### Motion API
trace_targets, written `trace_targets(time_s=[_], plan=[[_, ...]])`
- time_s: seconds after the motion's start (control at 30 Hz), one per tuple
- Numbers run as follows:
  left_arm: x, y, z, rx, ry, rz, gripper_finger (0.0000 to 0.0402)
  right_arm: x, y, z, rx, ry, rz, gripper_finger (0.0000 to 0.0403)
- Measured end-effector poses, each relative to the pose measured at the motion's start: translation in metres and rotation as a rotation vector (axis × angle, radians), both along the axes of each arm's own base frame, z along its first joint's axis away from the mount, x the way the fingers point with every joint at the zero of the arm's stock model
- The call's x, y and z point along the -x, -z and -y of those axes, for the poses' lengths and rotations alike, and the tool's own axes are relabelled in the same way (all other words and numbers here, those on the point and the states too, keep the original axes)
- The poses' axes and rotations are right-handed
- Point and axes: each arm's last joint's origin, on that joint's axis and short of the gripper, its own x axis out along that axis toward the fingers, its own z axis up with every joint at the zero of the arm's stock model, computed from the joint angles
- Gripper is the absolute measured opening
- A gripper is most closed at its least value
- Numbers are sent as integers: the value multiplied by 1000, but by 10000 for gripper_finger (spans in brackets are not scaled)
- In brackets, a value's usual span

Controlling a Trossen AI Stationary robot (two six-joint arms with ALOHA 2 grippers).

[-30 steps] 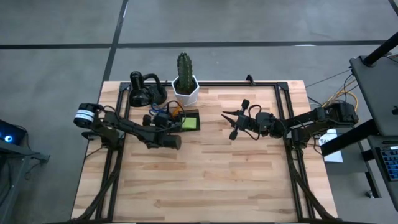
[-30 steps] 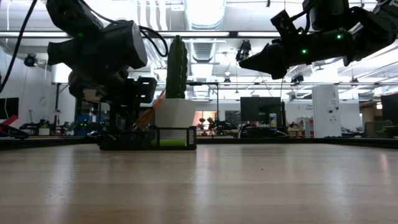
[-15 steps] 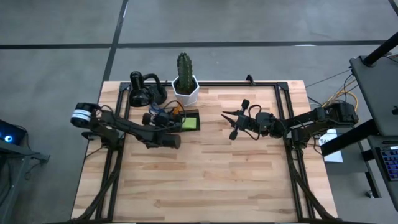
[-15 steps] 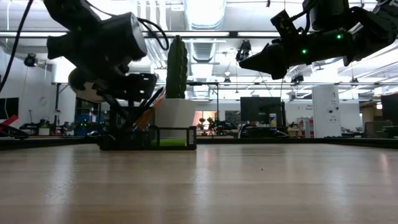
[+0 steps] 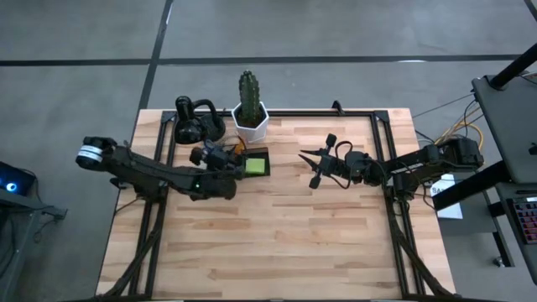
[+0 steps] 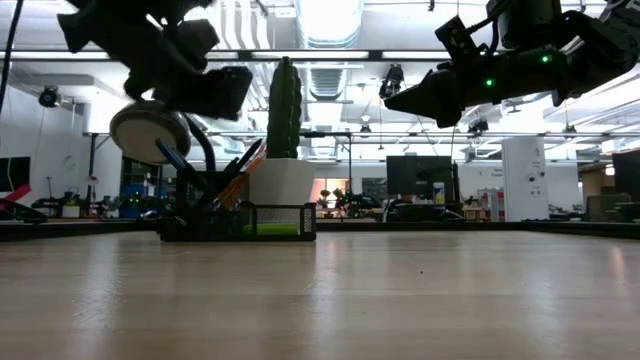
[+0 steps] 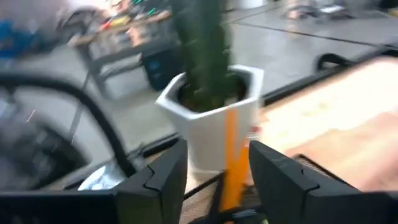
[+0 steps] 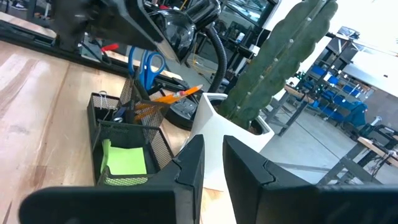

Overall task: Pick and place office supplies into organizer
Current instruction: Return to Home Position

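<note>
Lifting clear of the organizer (image 6: 300,220), the left gripper (image 5: 216,156) now hangs higher and farther back than a second ago, jaws apart with nothing between them. That suggests the drop is done. Pencils (image 8: 168,99) and scissors (image 8: 146,68) stand in the organizer, which sits just before the cactus pot (image 5: 250,120), and the green pad (image 8: 124,160) lies in its low tray. The right gripper (image 5: 312,166) hasn't budged, hovering over the counter (image 5: 277,243) with jaws narrowly parted and empty. I see no loose supplies left, so the job looks nearly finished.
</note>
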Motion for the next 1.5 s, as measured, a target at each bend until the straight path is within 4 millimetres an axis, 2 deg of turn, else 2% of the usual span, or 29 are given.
trace_targets(time_s=[0.13,0.2,0.27,0.4,0.53,0.63,0.73,0.9,1.03,1.1,1.5], plan=[[-14,-10,20,-83,163,-73,130,0,0,0,0,0,0,48],[-21,-14,30,-103,304,-94,111,0,0,0,-2,0,0,48],[-29,-15,39,-111,515,-87,90,0,0,0,-2,0,1,48],[-36,-21,47,-155,1023,56,43,0,0,0,-3,0,2,48],[-32,-21,39,-231,1304,188,6,0,0,0,-3,0,2,48],[-32,-19,23,-232,1296,182,5,0,0,0,-3,0,2,48],[-26,-15,4,-187,1245,94,3,0,1,0,-9,1,-3,48],[-4,-32,-15,-147,1196,46,1,0,3,0,-26,2,-26,48],[19,-46,-12,-156,1243,63,0,1,6,0,-31,3,-53,48],[32,-44,-7,-173,1273,46,0,1,7,0,-32,4,-67,48],[107,0,-6,-163,1260,184,0,1,11,0,-65,8,-89,48]])
